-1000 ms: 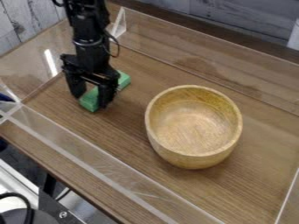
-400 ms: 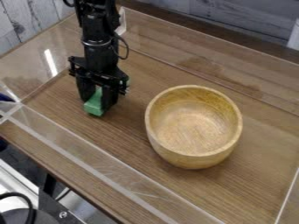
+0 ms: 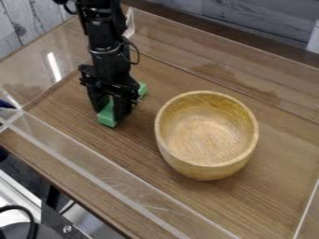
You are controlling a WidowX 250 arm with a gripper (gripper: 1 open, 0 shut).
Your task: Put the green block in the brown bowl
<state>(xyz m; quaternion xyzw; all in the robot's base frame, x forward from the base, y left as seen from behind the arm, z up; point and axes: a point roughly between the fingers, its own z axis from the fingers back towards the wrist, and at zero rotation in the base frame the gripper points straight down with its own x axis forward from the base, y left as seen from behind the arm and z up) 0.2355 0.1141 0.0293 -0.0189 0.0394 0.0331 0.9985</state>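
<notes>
The green block (image 3: 110,116) lies on the wooden table, left of centre, with a bit of green also showing behind the right finger. My gripper (image 3: 115,106) points straight down over it, its black fingers shut on the block's sides, and the block looks turned slightly between them. The brown bowl (image 3: 187,164), round light wood with a thick rim, stands to the right of the gripper, a short gap away. Its hollow holds nothing.
The wooden table (image 3: 112,177) is ringed by low clear plastic walls; one wall (image 3: 75,159) runs along the front left edge. The black arm (image 3: 103,28) rises toward the upper left. Cables hang below the table's near corner.
The fingers, wide apart around the block a second ago, have shut on it. The gripper and block have shifted slightly to the right, and the block has turned a little.
</notes>
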